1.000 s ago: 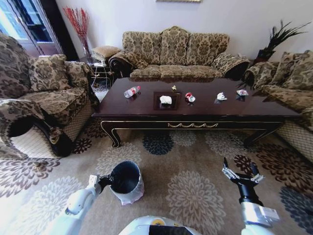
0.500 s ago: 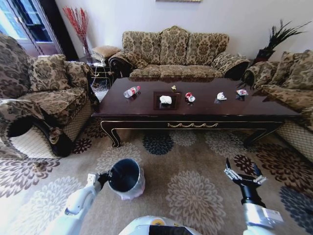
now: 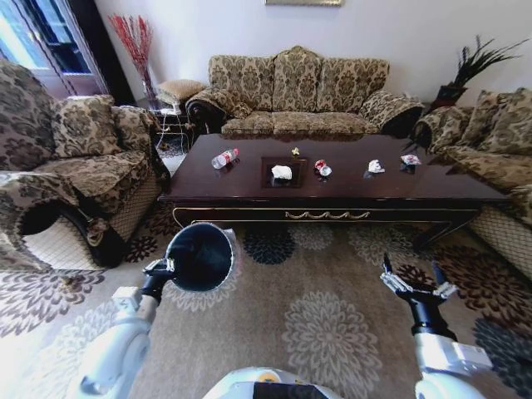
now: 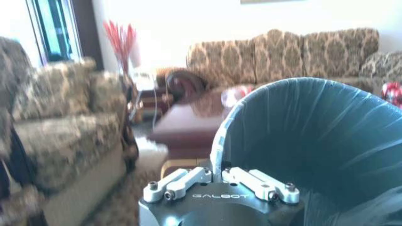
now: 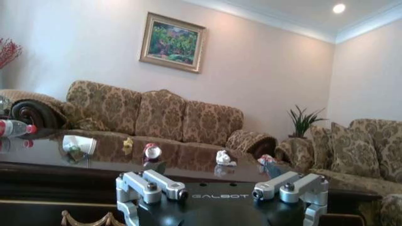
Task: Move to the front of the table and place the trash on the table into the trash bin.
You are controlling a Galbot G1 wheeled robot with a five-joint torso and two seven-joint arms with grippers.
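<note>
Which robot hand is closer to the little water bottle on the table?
Left. The left end effector, shut on the trash bin, is in front of the table's left end, where the bottle lies. The right end effector hangs open on the far right.

Home living room: patterned sofas (image 3: 295, 87), framed painting (image 5: 172, 42).

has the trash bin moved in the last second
Yes. The trash bin, held by the left gripper, has risen off the carpet and tipped its mouth up, now overlapping the table's left front leg in the head view.
</note>
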